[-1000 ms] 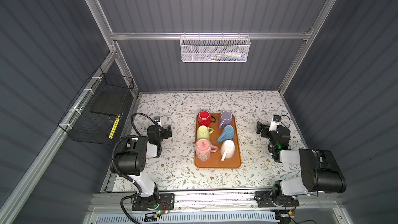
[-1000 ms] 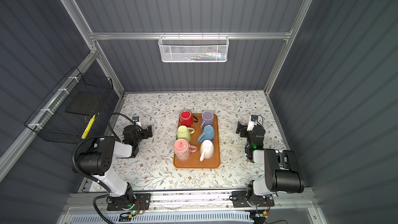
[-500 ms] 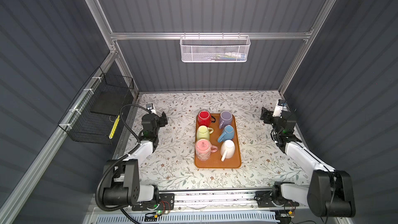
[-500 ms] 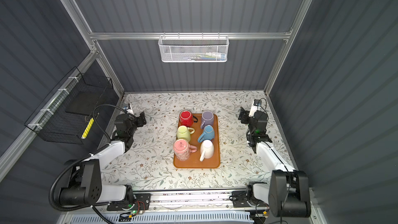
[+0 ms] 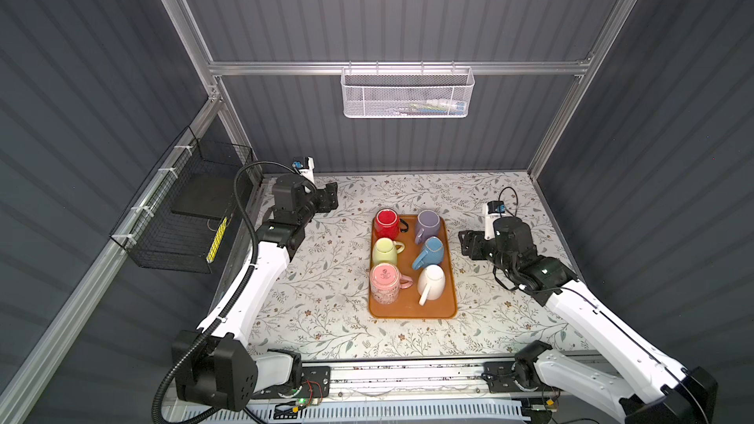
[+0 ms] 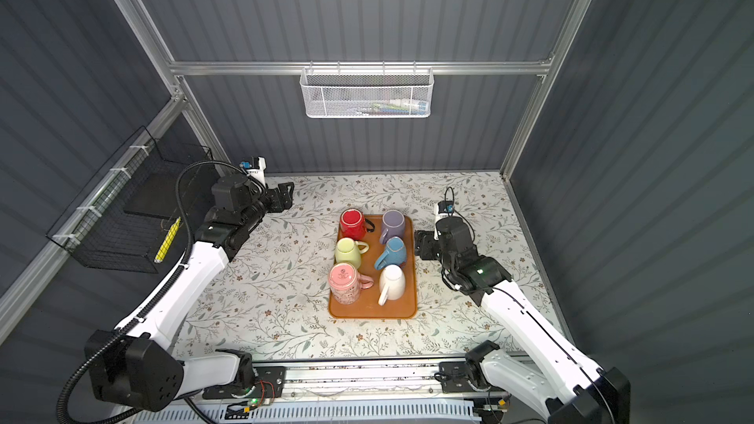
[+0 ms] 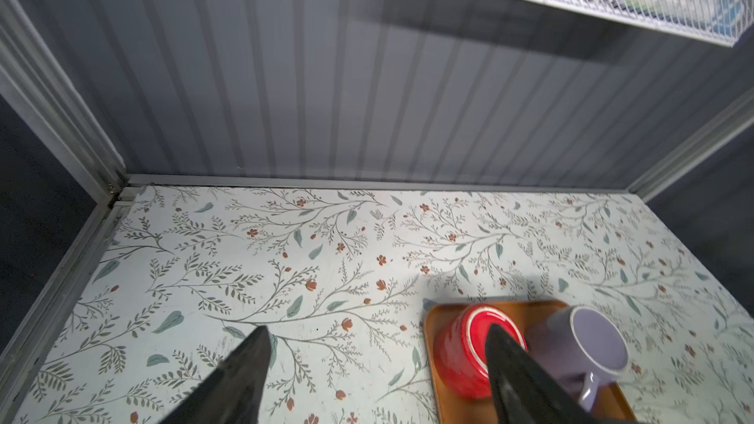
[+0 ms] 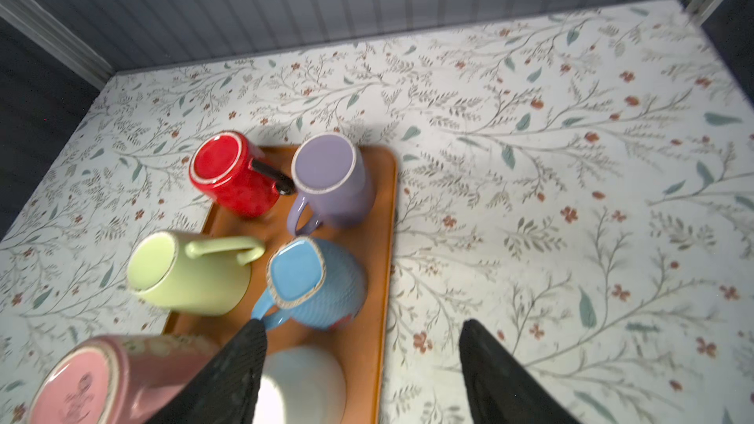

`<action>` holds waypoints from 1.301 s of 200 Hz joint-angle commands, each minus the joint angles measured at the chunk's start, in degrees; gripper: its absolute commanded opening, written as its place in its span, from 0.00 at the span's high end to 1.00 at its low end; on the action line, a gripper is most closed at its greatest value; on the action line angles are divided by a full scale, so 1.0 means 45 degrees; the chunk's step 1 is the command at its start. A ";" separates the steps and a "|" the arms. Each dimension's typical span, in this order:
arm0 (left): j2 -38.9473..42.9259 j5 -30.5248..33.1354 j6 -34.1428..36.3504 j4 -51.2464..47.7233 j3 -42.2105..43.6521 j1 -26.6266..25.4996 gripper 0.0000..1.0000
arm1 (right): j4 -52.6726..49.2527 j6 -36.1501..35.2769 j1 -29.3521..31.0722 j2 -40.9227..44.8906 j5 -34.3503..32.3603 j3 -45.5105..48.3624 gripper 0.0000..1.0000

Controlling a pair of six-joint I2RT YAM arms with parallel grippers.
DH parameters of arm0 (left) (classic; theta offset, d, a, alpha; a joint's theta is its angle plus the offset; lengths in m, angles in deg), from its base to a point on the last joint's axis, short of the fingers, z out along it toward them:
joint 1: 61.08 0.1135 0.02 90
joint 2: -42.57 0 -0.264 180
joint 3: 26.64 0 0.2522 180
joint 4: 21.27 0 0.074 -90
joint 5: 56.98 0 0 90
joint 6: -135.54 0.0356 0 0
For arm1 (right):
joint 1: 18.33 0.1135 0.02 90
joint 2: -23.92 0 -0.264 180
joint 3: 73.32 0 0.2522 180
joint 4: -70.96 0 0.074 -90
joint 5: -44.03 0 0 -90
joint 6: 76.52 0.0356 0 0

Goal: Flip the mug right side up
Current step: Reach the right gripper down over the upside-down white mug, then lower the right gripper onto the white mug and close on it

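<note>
Left claw (image 7: 376, 327) hangs wide open, empty, near the upturned red mug (image 7: 453, 354). Right claw (image 8: 363, 322) open too, gripping nothing.

- The right gripper (image 6: 421, 244) hangs with its black fingers just beside the orange rectangular plastic tray (image 6: 369, 312), nearest the blue ribbed mug (image 6: 392, 252).
- The left gripper (image 6: 285, 195) is over the floral-print tabletop (image 6: 281, 279), fingers pointing toward the glossy red mug (image 6: 353, 224), well apart from it.
- Both mugs stand base up on the tray.
</note>
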 commanded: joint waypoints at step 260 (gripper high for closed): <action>0.0076 -0.2707 0.2728 -0.0591 0.1686 -0.0906 0.20 | -0.1718 0.7502 0.5605 -0.5367 -0.1019 -0.0031 0.37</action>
